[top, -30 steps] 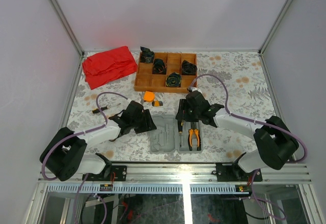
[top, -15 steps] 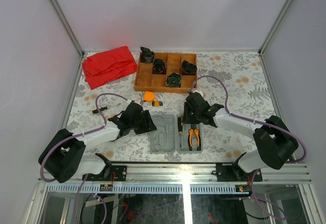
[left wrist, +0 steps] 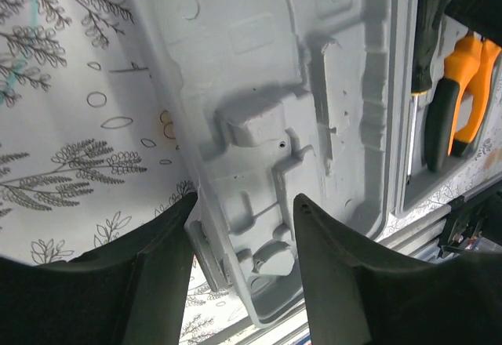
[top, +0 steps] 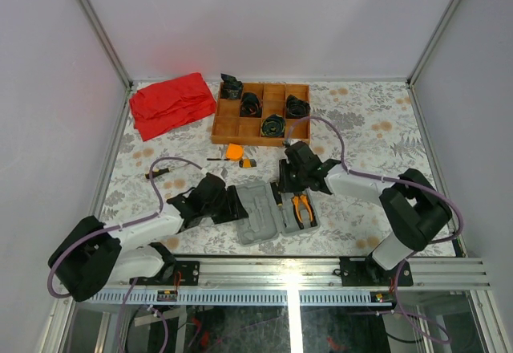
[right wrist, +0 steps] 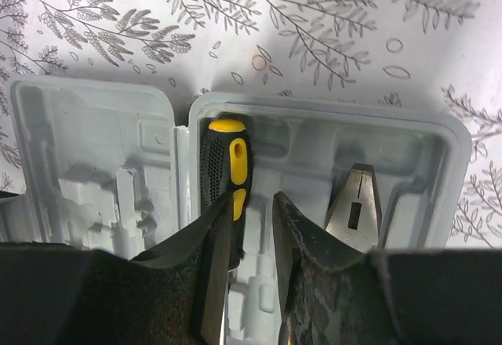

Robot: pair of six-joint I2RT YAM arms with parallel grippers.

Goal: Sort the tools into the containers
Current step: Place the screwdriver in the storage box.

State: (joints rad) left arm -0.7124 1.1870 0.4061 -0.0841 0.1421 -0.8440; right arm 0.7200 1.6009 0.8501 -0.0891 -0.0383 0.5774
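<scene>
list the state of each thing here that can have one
tool case: open, lying flat
pliers: seated in case
screwdriver: lying in case recess
tape measure: loose on table
left gripper: open, straddling case edge
right gripper: narrowly open over case

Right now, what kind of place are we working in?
Most likely a lab test cell, not a real workshop: plain white walls enclose a table under a floral cloth, and an aluminium rail carries both arms.
</scene>
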